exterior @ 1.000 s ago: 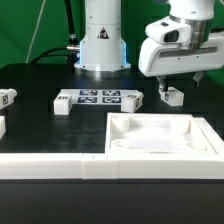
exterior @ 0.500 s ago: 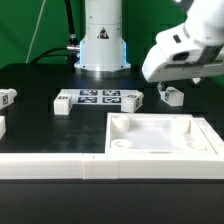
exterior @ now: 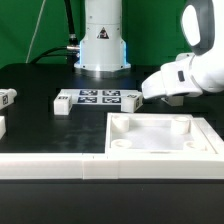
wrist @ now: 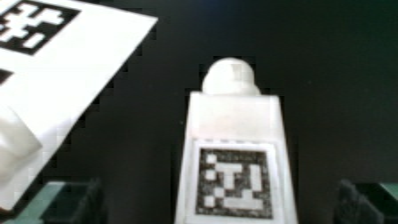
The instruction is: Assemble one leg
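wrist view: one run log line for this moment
phase: pre-grasp | target: small white oblong plastic leg with square marker, lying on black table | jaws: open, either side of leg, no contact

White leg (wrist: 235, 140) with a square marker and rounded tip on black table (wrist: 320, 60), marker board (wrist: 63, 60) corner beside it

No readable words, brands or numbers anywhere.
Leg (wrist: 233, 150): one black-and-white square marker on its face, pattern only.
Marker board (exterior: 98, 98): two rows of like square markers.
Block (exterior: 7, 97) at the exterior view's left: one marker.
Robot base (exterior: 101, 40): dark triangular sign, illegible.
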`<state>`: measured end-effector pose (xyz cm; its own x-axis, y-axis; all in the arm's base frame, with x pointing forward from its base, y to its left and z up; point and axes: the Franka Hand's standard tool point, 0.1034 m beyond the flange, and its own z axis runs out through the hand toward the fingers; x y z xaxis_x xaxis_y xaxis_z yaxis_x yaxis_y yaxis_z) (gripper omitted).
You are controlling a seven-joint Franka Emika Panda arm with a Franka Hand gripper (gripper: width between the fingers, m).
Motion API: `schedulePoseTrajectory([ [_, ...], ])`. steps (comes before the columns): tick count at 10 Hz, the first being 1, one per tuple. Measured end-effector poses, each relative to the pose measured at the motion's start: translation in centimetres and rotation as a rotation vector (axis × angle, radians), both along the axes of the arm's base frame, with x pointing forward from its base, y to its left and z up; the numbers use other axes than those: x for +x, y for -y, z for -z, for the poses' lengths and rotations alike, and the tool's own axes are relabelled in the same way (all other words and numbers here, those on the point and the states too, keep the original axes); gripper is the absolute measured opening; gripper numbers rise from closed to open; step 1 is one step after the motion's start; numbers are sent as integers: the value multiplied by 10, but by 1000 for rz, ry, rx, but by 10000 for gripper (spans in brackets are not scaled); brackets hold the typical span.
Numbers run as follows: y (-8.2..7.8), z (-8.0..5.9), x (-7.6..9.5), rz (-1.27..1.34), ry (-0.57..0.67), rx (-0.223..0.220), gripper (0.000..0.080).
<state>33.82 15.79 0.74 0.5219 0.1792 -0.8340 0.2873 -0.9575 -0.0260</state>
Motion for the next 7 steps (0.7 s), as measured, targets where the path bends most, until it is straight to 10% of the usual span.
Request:
schedulePoseTrajectory([
  [4,0,2,0,3,7,0,649],
  [7,0,2,0,4,7,0,289],
])
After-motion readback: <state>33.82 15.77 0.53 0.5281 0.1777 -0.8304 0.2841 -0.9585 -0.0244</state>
